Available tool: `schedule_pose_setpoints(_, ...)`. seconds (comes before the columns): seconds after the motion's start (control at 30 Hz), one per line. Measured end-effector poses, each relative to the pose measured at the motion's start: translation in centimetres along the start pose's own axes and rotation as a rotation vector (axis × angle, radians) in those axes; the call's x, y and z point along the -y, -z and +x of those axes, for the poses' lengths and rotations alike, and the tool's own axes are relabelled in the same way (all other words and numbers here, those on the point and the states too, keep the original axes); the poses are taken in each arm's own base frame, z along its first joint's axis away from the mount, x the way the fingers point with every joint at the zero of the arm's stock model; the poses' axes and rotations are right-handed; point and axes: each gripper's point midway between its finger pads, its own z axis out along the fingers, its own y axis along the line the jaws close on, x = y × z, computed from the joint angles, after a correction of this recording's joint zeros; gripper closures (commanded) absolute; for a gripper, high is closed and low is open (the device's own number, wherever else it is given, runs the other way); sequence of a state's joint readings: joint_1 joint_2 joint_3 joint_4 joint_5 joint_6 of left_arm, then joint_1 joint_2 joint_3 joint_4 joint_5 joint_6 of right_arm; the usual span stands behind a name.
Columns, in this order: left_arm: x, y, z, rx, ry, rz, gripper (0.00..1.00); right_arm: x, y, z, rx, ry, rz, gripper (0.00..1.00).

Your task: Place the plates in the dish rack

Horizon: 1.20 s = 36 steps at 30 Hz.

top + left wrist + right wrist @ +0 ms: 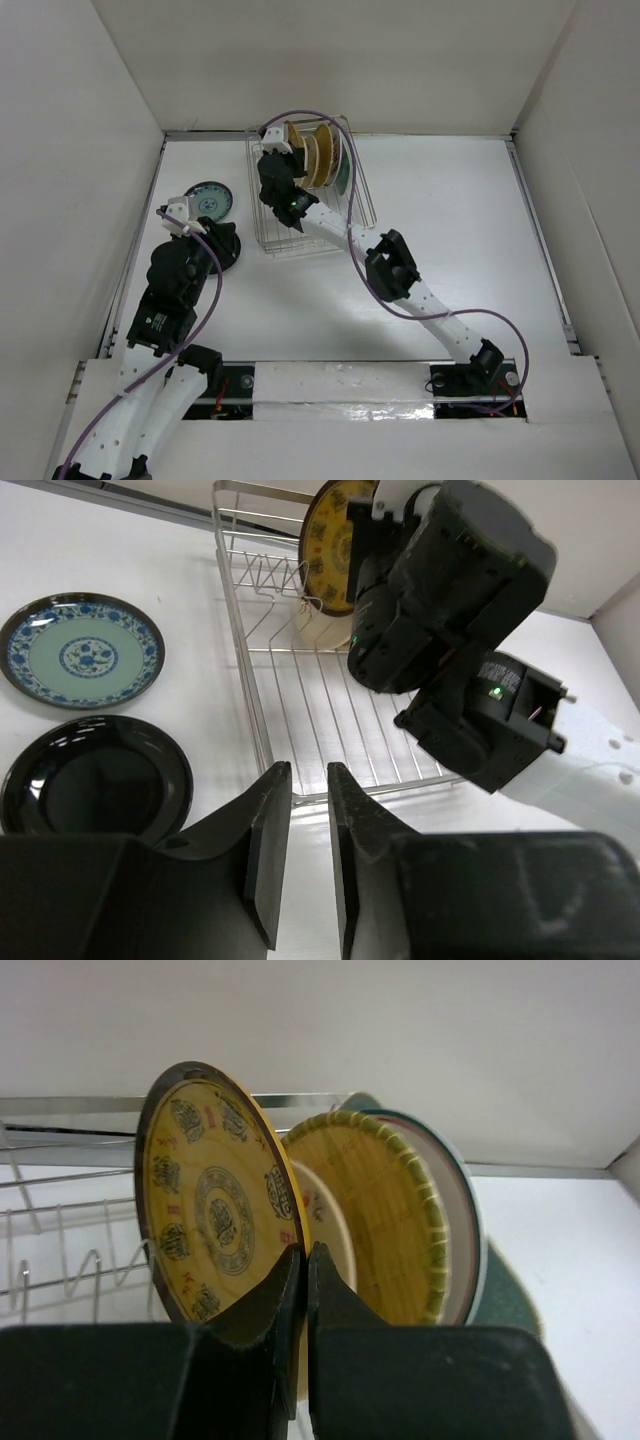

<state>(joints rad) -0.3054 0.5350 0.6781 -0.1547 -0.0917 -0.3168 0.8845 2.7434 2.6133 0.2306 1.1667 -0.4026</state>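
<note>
The dish rack (278,238) stands at the back centre, with several plates upright at its far end. My right gripper (305,1256) is shut on the rim of the dark-and-gold plate (212,1205), which stands upright in the rack in front of a cream plate (328,1222), the woven yellow plate (385,1222) and a pale-rimmed plate (468,1235). The blue-patterned plate (82,652) and the black plate (95,786) lie flat on the table left of the rack (300,695). My left gripper (309,771) hovers by the rack's near left corner, narrowly open and empty.
White walls enclose the table on the left, back and right. The right arm (400,270) stretches diagonally from the near right across to the rack, and its wrist (450,630) fills the space over the rack's near half.
</note>
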Motion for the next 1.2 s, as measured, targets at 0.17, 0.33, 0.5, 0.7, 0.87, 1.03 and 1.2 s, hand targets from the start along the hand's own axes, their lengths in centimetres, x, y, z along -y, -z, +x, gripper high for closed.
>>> schedule_pose_setpoints(0.17, -0.4, -0.3, 0.2, -0.006, 0.004, -0.027, 0.72, -1.9, 1.5, 2.9, -0.036, 0.005, -0.062, 0.66)
schedule_pose_setpoints(0.33, -1.1, -0.6, 0.5, -0.015, 0.026, -0.07, 0.71, -2.8, 3.5, 4.0, -0.081, 0.014, -0.16, 0.55)
schedule_pose_setpoints(0.5, -2.1, -0.7, 0.8, -0.019, 0.061, -0.131, 0.84, -0.3, 6.1, -1.2, -0.077, -0.102, -0.292, 0.47)
schedule_pose_setpoints(0.7, -3.1, -1.8, 2.8, -0.08, 0.147, -0.215, 1.0, 6.9, 10.7, -11.6, 0.023, -0.371, -0.49, 0.97)
schedule_pose_setpoints(0.87, -3.9, -3.0, 5.4, -0.127, 0.278, -0.274, 0.88, 11.2, 15.5, -15.5, 0.076, -0.554, -0.685, 1.0)
schedule_pose_setpoints(1.03, -9.9, -3.6, 10.3, -0.192, 0.443, -0.449, 0.8, 11.2, 18.4, -12.5, 0.024, -0.569, -0.804, 0.97)
schedule_pose_setpoints(1.2, -16.0, -0.8, 14.6, -0.209, 0.591, -0.646, 0.43, 10.7, 19.8, -9.2, -0.044, -0.533, -0.863, 0.78)
